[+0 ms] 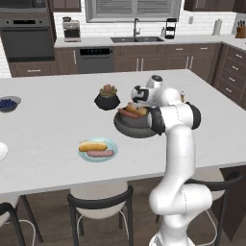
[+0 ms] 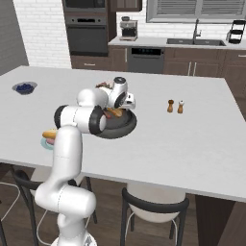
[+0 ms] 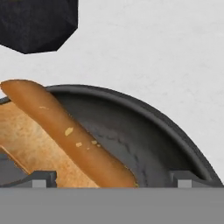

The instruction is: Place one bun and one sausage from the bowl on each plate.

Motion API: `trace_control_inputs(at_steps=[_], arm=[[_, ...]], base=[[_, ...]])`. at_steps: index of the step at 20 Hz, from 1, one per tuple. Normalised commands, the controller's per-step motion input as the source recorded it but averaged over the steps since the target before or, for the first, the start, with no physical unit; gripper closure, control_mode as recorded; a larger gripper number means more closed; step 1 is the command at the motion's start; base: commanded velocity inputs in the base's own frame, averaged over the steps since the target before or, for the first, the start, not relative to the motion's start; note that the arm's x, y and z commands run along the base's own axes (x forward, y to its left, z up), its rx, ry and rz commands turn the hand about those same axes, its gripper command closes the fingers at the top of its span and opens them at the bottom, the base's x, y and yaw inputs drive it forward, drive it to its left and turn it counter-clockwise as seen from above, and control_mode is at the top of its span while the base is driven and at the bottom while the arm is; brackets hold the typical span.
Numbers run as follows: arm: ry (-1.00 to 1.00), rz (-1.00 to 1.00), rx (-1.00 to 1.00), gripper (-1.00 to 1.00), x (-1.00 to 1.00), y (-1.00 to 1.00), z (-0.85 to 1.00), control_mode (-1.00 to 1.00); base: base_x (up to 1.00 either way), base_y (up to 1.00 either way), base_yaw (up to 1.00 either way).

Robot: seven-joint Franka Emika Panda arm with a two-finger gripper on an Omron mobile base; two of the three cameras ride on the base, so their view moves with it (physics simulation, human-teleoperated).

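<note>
The two-finger gripper [image 3: 109,177] hangs low over the wide, shallow dark grey bowl [image 1: 129,127] on the white island counter [image 1: 48,129], jaws spread wide, nothing held. A long golden-brown bun [image 3: 65,135] lies between them. The pale blue-green plate [image 1: 111,144] already carries bun and sausage.

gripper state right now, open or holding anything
gripper: open, holding nothing, poised over the bun in the dark grey bowl.
</note>
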Motion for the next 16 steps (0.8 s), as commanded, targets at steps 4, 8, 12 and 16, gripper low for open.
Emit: trace_control_inputs(at_steps=[4,8,12,16], arm=[[-0.17,0.00,0.02,-1.00,-0.13,0.00,0.07,-1.00],[-0.06,0.00,0.00,-1.00,0.02,0.00,0.00,-1.00],[0.00,0.04,-0.02,-1.00,-0.18,0.02,-0.12,-1.00],[0.00,0.01,0.00,-1.00,0.03,0.01,0.00,-1.00]], base=[[0.00,0.00,0.00],[0.00,0.00,0.00],[0.00,0.00,0.00],[0.00,0.00,0.00]])
